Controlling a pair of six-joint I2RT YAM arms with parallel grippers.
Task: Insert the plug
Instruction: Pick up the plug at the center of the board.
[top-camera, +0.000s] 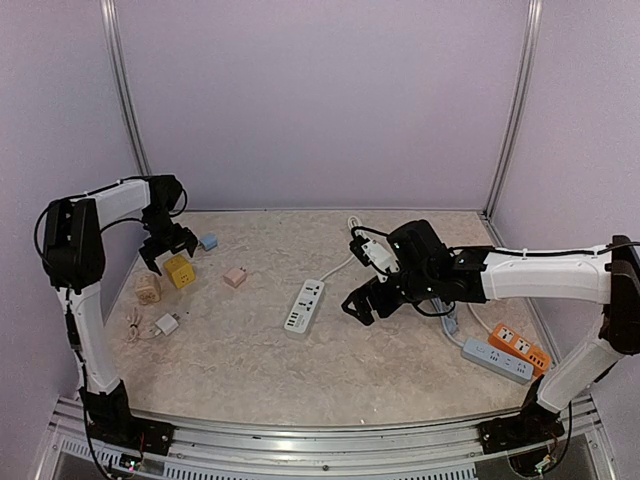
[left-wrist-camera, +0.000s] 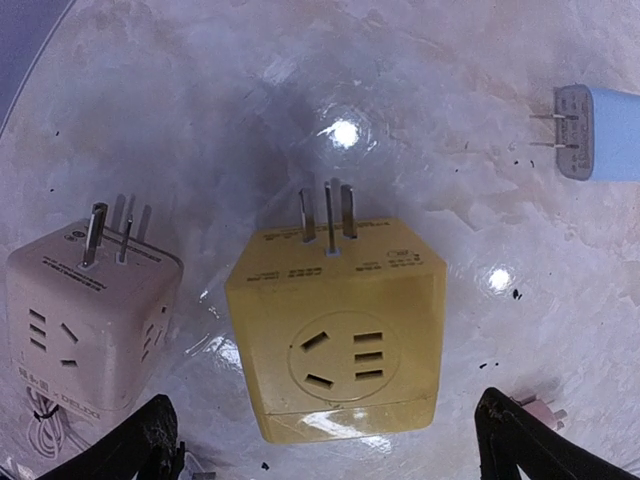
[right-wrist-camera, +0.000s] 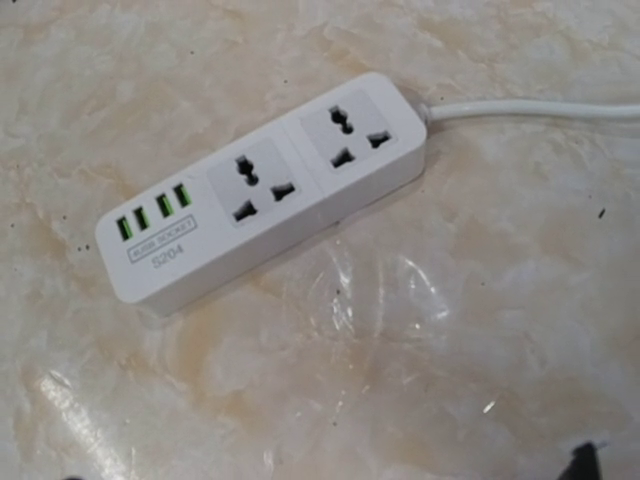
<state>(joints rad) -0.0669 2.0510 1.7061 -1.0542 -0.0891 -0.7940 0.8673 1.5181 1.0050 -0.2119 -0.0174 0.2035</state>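
Note:
A yellow cube plug (top-camera: 179, 270) (left-wrist-camera: 340, 320) lies on the marble table at the far left, its three prongs pointing away and a socket face up. My left gripper (top-camera: 168, 250) (left-wrist-camera: 335, 450) hovers over it, open, one dark fingertip (left-wrist-camera: 150, 440) on each side of the cube and not touching it. A white power strip (top-camera: 305, 305) (right-wrist-camera: 265, 185) with two sockets and green USB ports lies mid-table. My right gripper (top-camera: 362, 305) stands open just right of the strip, holding nothing. In the right wrist view only one dark fingertip (right-wrist-camera: 585, 460) shows.
A beige cube plug (top-camera: 148, 288) (left-wrist-camera: 90, 320) sits left of the yellow one. A blue plug (top-camera: 208, 241) (left-wrist-camera: 605, 132), a pink plug (top-camera: 235, 277) and a white charger (top-camera: 166, 324) lie nearby. An orange strip (top-camera: 518, 348) and a grey strip (top-camera: 497, 360) are at the right.

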